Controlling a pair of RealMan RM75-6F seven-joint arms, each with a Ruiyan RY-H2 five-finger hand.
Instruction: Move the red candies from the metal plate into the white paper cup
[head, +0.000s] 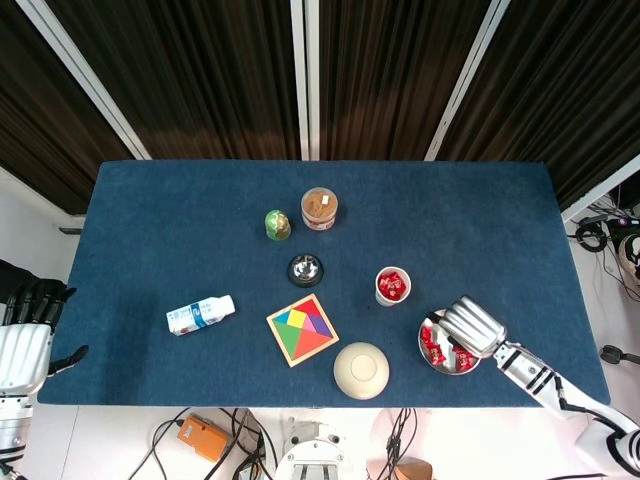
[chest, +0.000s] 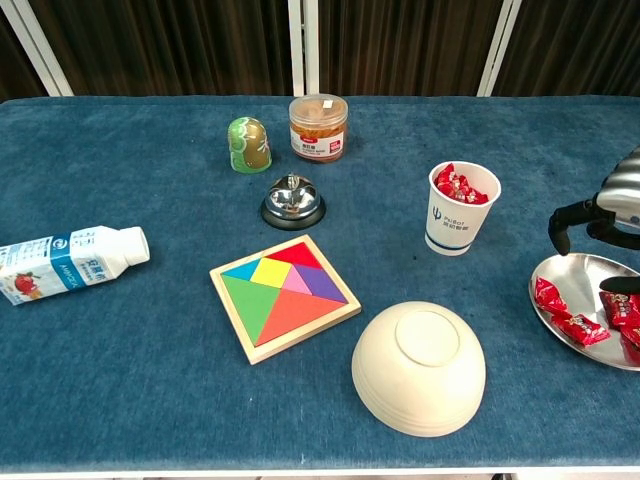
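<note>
Task partly done. The cup (chest: 462, 210) stands upright on the bench (chest: 120, 370), well filled with red candies (chest: 462, 184) that reach its rim. Several more candies (chest: 580, 325) lie on the plate (chest: 560, 270) at the near right of the bench, so more transfers are judged to be left.

The right hand (head: 470, 328) hangs over the plate, fingers (chest: 572, 214) curled downward and spread, with no candy seen between them; whether the tips touch the plate cannot be told. The left hand (head: 28, 332) is off the bench's left edge, idle and open.

The candies are small, red-wrapped pieces with crimped ends, scattered loosely on the shiny plate. The cup is white paper with a small blue mark, near the plate but apart from it.

Other items: bowl (chest: 420, 368), upturned; puzzle (chest: 285, 296); bell (chest: 292, 200); bottle (chest: 70, 260).
</note>
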